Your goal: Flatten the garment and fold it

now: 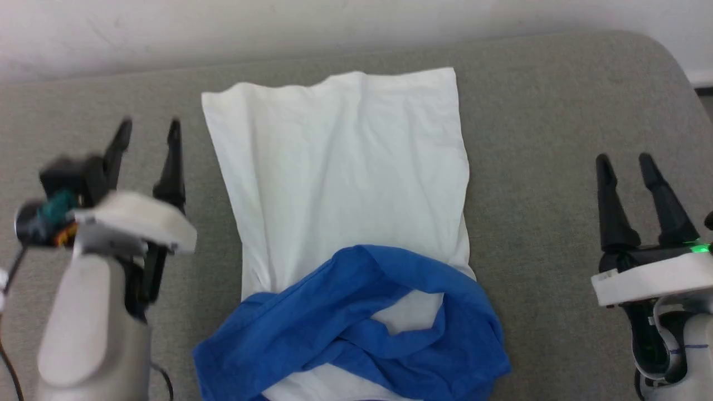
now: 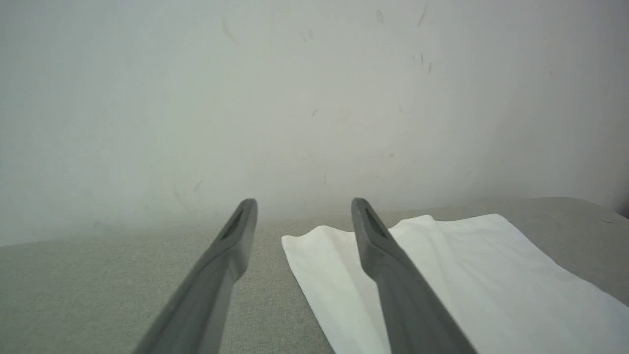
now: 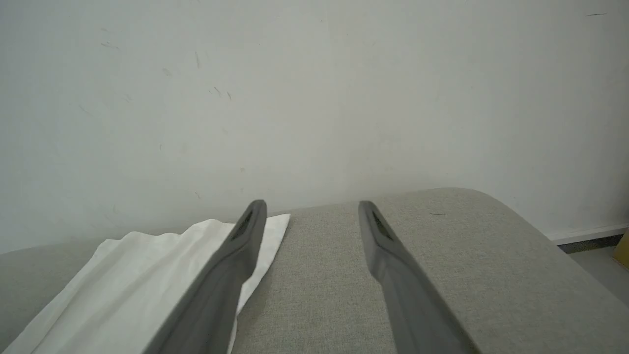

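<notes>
The soft, creased white garment point(image 1: 340, 184) lies on a grey woven cushion point(image 1: 557, 111), long axis near to far — straight hem far, crumpled blue sleeves near — flanked by the left gripper point(image 1: 149, 128) and right gripper point(image 1: 624, 159), fingers spread, touching nothing.

Edges, folds and a smeared wrist

In the head view the garment point(image 1: 340, 184) runs off the bottom edge, and its bunched blue cloth covers the white body beneath it, so which side faces up cannot be told. The left gripper point(image 1: 150, 123) has a blurred wrist block point(image 1: 50, 223) with small coloured parts too smeared to read, and its forearm point(image 1: 89, 323) is cut by the bottom edge. The right gripper point(image 1: 624, 159) loses its arm point(image 1: 674, 334) at the right and bottom edges. Both wrist views crop the white cloth and the fingers point(image 2: 206, 295) low down.
</notes>
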Controlling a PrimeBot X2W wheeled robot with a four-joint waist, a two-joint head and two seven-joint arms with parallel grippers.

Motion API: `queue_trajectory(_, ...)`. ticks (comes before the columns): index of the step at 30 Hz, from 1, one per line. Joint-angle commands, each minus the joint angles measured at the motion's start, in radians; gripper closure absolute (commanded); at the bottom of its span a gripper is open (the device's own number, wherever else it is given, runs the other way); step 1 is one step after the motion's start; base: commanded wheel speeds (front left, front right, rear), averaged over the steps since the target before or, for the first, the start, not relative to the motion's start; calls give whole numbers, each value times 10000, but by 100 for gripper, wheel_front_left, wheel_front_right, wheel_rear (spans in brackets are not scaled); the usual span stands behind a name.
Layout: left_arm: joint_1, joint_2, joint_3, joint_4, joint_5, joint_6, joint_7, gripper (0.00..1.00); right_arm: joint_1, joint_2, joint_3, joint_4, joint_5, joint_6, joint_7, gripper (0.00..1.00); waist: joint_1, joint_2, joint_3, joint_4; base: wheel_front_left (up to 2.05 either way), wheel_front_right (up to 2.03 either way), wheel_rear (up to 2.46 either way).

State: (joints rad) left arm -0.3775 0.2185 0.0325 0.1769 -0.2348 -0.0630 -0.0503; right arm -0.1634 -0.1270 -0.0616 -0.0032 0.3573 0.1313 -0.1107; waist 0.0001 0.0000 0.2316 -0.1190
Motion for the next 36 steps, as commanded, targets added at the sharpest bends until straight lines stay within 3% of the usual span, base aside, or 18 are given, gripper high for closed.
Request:
queue_trajectory(1, -521, 137, -92, 118, -32, -127, 189, 0, 69, 75, -90, -179, -79, -6, 47, 0, -1, 0, 812, -435, 0, 0, 0)
queue_trajectory(7, -3210, 839, -625, 1619, -526, -525, 2239, 0, -161, 327, -156, -754, -63, -6, 182, 0, -1, 0, 1792, -971, 0, 0, 0)
queue_trajectory(14, -5553, 1688, -936, 3804, -1150, -632, 5101, 0, -509, 509, 302, -665, 80, -6, 49, 0, -1, 0, 2669, -1690, 0, 0, 0)
queue_trajectory(20, -6344, 2491, -1259, 5203, -1059, -629, 7131, 0, -685, 575, 633, -324, 246, -6, -176, 0, -1, 0, 3091, -2161, 0, 0, 0)
queue_trajectory(25, -6370, 2730, -1474, 5946, -962, -482, 8343, 0, -773, 601, 852, -23, 399, -6, -298, 0, -1, 0, 3250, -2309, 0, 0, 0)
queue_trajectory(26, -6328, 2707, -1538, 6018, -996, -495, 8610, 29, -787, 591, 857, 33, 416, -6, -300, 0, -1, 0, 3264, -2306, 0, 0, 0)
queue_trajectory(28, -6234, 2608, -1601, 6138, -1144, -514, 9149, 100, -858, 532, 866, 137, 467, -6, -264, 0, -1, 0, 3287, -2273, 0, 0, 0)
queue_trajectory(31, -6157, 2492, -1621, 6068, -1269, -478, 9398, 100, -1156, 353, 953, 276, 680, -6, -102, 0, -1, 0, 3307, -2163, 0, 0, 0)
queue_trajectory(36, -6192, 2422, -1711, 5724, -1117, -273, 8732, 100, -2513, -240, 1393, 872, 1382, -6, 651, 0, -1, 0, 3196, -1815, 0, 0, 0)
